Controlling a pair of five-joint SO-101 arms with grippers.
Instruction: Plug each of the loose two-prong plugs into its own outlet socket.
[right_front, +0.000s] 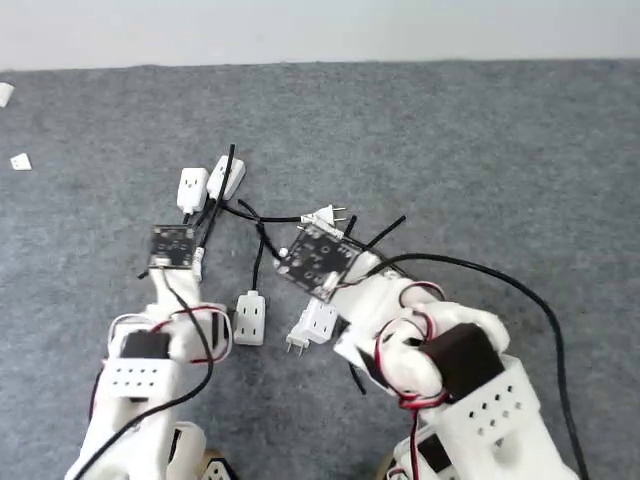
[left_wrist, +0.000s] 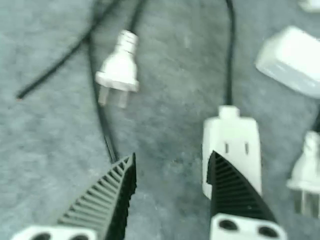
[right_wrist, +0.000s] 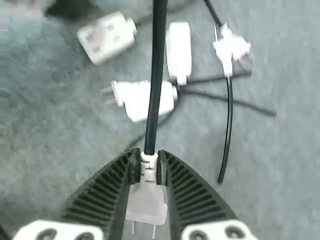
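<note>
1. Inside your right claw (right_wrist: 146, 162) sits a white two-prong plug (right_wrist: 146, 202): the claw is clamped on its narrow neck, the prongs point back toward the wrist, and its black cord (right_wrist: 156, 75) runs straight ahead.
2. Just ahead of that claw, a second plug (right_wrist: 131, 102) lies on its side on the grey carpet (right_wrist: 50, 150), crossed by the cord.
3. Farther ahead rest a blocky outlet socket (right_wrist: 107, 37) and a slimmer white piece (right_wrist: 179, 50) beside it; a third plug (right_wrist: 230, 47) lies off to one side.
4. Your left claw (left_wrist: 172, 175) stands spread wide, with nothing inside it.
5. One of its fingers (left_wrist: 232, 190) overlaps a white socket (left_wrist: 232, 140) whose two slots face up and whose cord leads away ahead; you cannot tell whether they touch.
6. Ahead of the other finger (left_wrist: 112, 195), a loose plug (left_wrist: 117, 70) lies with its prongs pointing back toward the claw; another plug (left_wrist: 306, 172) lies beyond the socket, out to the side.
</note>
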